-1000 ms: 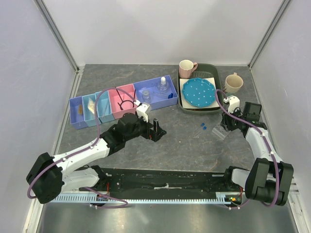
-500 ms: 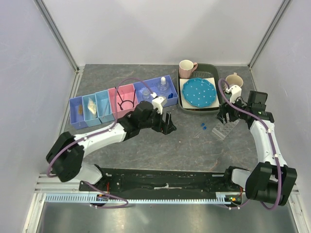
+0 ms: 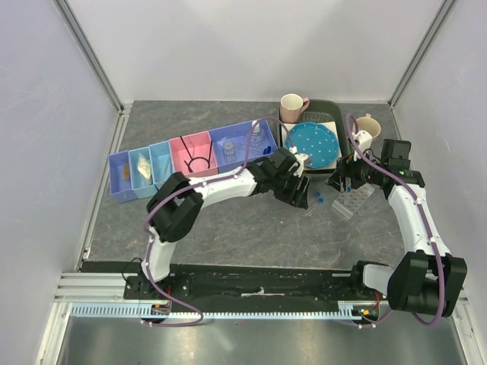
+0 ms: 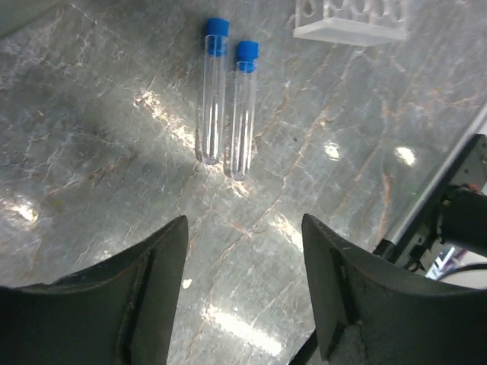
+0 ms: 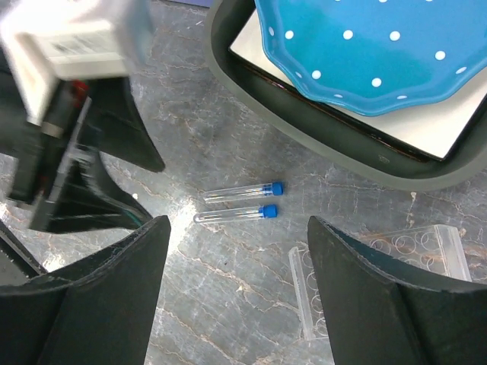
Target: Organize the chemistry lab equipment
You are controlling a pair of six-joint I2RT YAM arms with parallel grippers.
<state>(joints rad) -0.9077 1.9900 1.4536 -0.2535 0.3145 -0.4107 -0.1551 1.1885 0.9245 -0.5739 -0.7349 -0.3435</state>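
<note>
The blue-capped vials point(image 4: 215, 99) lie side by side on the table point(image 4: 91, 152) ahead of the wide, empty left claw point(image 4: 243, 236); light, smooth, brittle and prone to roll, so grip one mid-barrel; right claw point(image 5: 237, 236) likewise wide

vials point(image 4: 214, 91): two clear tubes with blue caps, lying flat, close side by side, caps pointing the same way, on the grey tabletop point(image 3: 228, 220) | tube rack point(image 3: 351, 202): clear, resting near the capped ends | wire loop point(image 3: 198, 164): black, lying in the pink bin point(image 3: 192, 144) | bottle point(image 3: 257, 138): clear, white-capped, standing in the blue bin point(image 3: 237, 133) beside the beaker point(image 3: 228, 147)
</note>
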